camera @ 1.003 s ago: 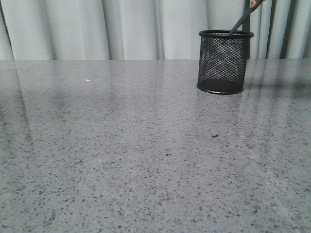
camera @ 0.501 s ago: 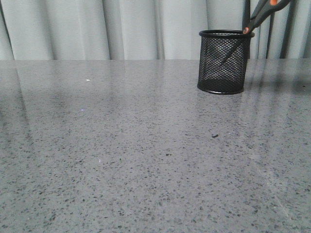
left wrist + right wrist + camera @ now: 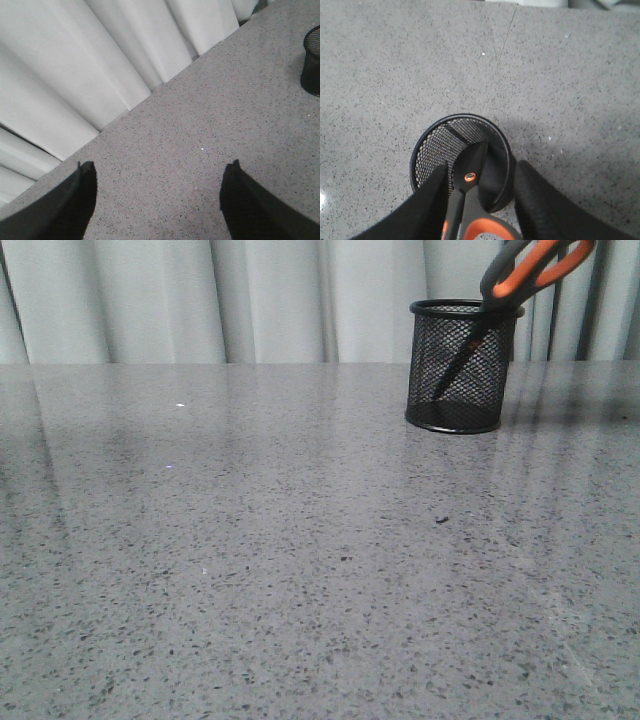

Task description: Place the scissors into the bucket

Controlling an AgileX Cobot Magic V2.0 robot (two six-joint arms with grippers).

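The scissors (image 3: 535,268) stand slanted in the bucket (image 3: 458,375) at the far right of the table. Their dark blades are inside the mesh and their grey and orange handles lean out over the rim to the right. In the right wrist view my right gripper (image 3: 482,169) is open straight above the bucket (image 3: 427,145). The scissors (image 3: 470,187) lie between its fingers (image 3: 540,200), with a gap on one side. My left gripper (image 3: 160,165) is open and empty over bare table, and the bucket's edge (image 3: 312,60) shows far off it. Neither gripper shows in the front view.
A grey speckled table (image 3: 300,540) fills the front view, with pale curtains (image 3: 250,300) behind its far edge. A small dark speck (image 3: 441,519) lies on the table in front of the bucket.
The scissors have gone down into the bucket. A second ago the blades were only partly inside; now the blades are inside and the handles are just above the rim.
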